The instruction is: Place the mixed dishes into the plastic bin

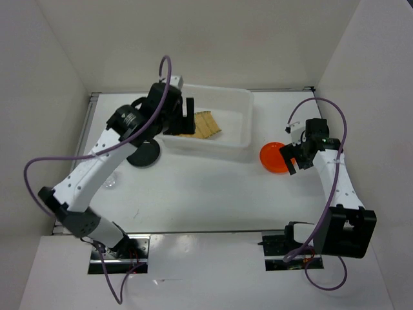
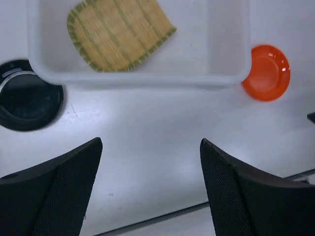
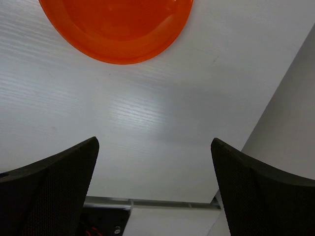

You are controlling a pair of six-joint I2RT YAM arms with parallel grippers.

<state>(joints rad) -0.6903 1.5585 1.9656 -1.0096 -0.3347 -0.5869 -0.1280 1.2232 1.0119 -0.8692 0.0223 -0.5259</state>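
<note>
while the tray (image 1: 205, 124) already lies flat inside the bin (image 1: 213, 150), the other dishes sit out on the tabletop (image 1: 213, 194). the bin stands along the far edge, about midway, and the tray rests in its left half with the rounded end toward the near wall. in the left wrist view the tray (image 2: 118, 32) shows through the open top, inside the bin's near wall (image 2: 147, 77).

the orange plate (image 1: 274, 158) is just beside the bin's near right corner, toward the right edge. the black plate (image 1: 145, 155) sits by the bin's near left corner, partly hidden under the left arm in the top view. a clear cup (image 1: 110, 183) stands nearer the left edge, apart from the black plate.

the left fingers (image 2: 59, 187) are spread wide with nothing between them, held above the bin's left part. the right fingers (image 3: 54, 187) are also spread wide and empty, well above the tabletop at the orange plate's right side; in the right wrist view the plate (image 3: 115, 24) lies just beyond their tips, not between them.
</note>
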